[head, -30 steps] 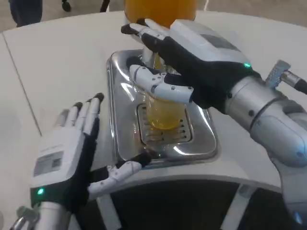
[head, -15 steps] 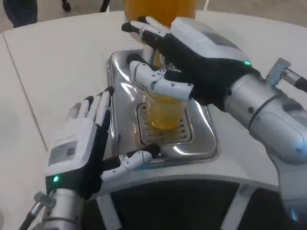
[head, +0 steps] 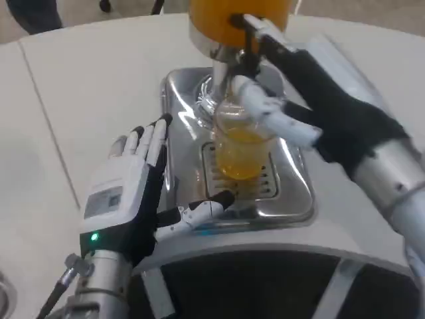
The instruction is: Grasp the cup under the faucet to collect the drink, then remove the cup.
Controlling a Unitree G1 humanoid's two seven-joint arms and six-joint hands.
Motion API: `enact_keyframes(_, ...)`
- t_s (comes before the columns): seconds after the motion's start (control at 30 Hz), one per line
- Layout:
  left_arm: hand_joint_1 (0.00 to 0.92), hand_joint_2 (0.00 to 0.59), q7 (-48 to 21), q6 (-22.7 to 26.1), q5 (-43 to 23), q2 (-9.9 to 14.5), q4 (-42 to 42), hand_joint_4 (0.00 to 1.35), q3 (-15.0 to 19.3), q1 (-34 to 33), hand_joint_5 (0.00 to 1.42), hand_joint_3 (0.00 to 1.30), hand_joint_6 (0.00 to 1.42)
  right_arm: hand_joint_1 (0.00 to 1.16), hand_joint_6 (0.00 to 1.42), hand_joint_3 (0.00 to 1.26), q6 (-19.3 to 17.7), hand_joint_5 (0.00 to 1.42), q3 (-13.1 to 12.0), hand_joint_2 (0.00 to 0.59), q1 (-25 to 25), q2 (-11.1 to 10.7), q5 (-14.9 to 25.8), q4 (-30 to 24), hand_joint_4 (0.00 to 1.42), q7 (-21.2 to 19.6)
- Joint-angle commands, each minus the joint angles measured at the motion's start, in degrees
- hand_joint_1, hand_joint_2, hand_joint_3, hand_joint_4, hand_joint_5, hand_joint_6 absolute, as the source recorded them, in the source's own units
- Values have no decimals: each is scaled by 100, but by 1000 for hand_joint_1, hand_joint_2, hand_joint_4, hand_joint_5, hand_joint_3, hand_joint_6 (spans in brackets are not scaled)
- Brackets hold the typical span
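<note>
Right hand [head: 312,100] is above the cup [head: 240,143] on the drip tray [head: 292,193].

Single cam, head or chest mount, angled steeply down and forward at the white table [head: 99,86]. Close range. Left hand [head: 129,196] enters from bottom-left, right hand [head: 312,100] from the right edge. Metal drip tray [head: 292,193] sits about centre frame, orange dispenser tank [head: 239,16] cropped by the top edge. No second view for overlap.
</note>
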Motion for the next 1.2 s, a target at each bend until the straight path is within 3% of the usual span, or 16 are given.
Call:
enact_keyframes(0.03, 146, 58, 235, -64, -29, -62, 83, 0, -105, 57, 0, 0, 0, 337, 18, 45, -238, 0, -538, 583, 413, -438, 84, -654, 0, 99)
enact_keyframes(0.1, 148, 58, 250, -82, -55, -64, 98, 0, -132, 47, 0, 0, 0, 396, 33, 46, -356, 0, -689, 565, 607, -657, 58, -872, 0, 149)
enact_keyframes(0.2, 150, 58, 291, -138, -158, -61, 119, 0, -157, 16, 0, 0, 0, 618, 53, 46, -1151, 3, -858, 498, 1282, -933, -359, -1178, 0, -306)
enact_keyframes(0.33, 157, 56, 446, -317, -327, -106, 184, 0, -179, -23, 0, 0, 0, 669, 62, 19, -1817, 3, -937, 415, 2013, -1450, -774, -1303, 0, -84)
enact_keyframes(0.4, 170, 53, 476, -381, -400, -107, 227, 0, -204, -47, 0, 0, 0, 676, 62, 15, -1982, 3, -929, 388, 2391, -1539, -977, -1410, 0, 47)
enact_keyframes(0.6, 178, 52, 475, -460, -451, -165, 317, 0, -293, -138, 0, 0, 0, 698, 62, 1, -2424, 0, -888, 358, 3204, -1392, -1508, -1707, 0, 60)
enact_keyframes(0.77, 186, 51, 505, -560, -557, -233, 492, 0, -328, -259, 0, 0, 0, 701, 62, 0, -2616, 0, -1013, 351, 3672, -1281, -1477, -1907, 0, 264)
enact_keyframes(0.9, 189, 50, 560, -674, -789, -340, 784, 0, -290, -450, 0, 0, 0, 702, 62, 0, -2818, 0, -1273, 349, 4007, -1276, -1382, -2025, 0, 419)
enact_keyframes(1.0, 193, 51, 692, -784, -976, -477, 1144, 0, -273, -700, 0, 0, 0, 725, 63, 0, -3020, 0, -1418, 332, 4094, -1300, -1372, -2028, 0, 553)
enact_keyframes(1.2, 250, 50, 989, -912, -1072, -701, 1756, 0, -354, -1169, 0, 0, 0, 744, 71, 0, -2863, 0, -1572, 314, 3863, -1300, -1071, -1984, 0, 944)
